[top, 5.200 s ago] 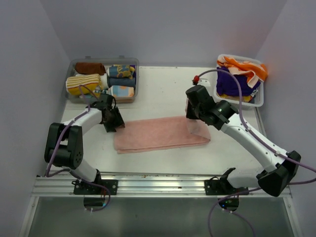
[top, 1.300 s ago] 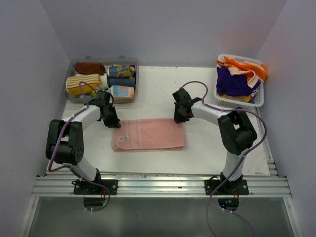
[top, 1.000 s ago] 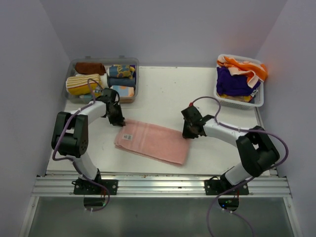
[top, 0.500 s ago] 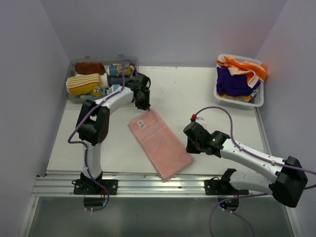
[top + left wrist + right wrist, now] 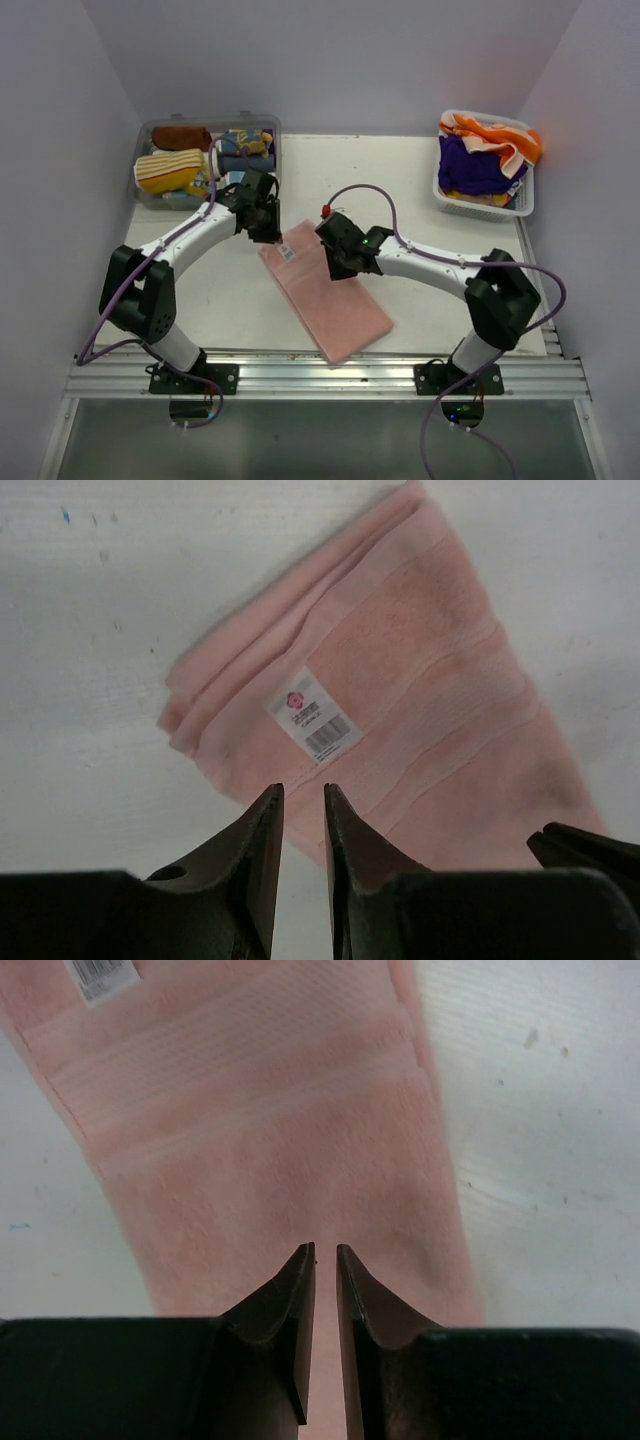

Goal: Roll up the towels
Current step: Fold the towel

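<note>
White surface [image 5: 330,170], scuffed, few dark specks. Clear plastic bin [image 5: 275,140] at 10 o'clock, near back wall. White slatted basket [image 5: 485,207] at 2 o'clock. Aluminium rail [image 5: 320,378] along 6 o'clock edge.

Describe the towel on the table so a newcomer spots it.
On the white table, between the clear bin of rolled towels far left and the white basket far right, lies a pink towel folded into a long diagonal strip. It alone is outside a container and bears a white label.
</note>
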`<act>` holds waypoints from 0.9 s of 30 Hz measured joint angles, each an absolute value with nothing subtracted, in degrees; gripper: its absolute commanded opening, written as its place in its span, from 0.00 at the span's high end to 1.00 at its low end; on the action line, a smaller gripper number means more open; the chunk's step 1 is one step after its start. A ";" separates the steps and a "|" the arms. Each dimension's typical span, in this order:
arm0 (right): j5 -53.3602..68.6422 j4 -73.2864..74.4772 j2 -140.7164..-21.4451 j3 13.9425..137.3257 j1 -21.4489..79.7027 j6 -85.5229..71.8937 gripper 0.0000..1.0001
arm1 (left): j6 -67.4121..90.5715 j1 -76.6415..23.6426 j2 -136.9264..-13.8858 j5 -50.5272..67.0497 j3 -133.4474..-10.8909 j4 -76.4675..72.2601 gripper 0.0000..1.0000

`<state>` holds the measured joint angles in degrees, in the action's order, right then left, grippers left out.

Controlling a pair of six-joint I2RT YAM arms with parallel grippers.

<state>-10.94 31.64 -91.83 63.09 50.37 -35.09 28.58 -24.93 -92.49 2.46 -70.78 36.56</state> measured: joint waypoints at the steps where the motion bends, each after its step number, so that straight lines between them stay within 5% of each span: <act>1: -10.70 30.94 -94.06 65.01 50.37 -34.20 0.81 | 28.93 -24.93 -92.44 2.57 -68.97 36.69 0.74; 14: -7.22 27.07 -111.13 75.40 43.72 -31.22 0.81 | 29.41 -24.93 -100.60 5.37 -63.90 31.90 0.77; 27: -12.03 28.97 -110.26 74.81 37.74 -41.58 0.80 | 28.25 -25.98 -122.67 6.28 -93.84 32.71 0.75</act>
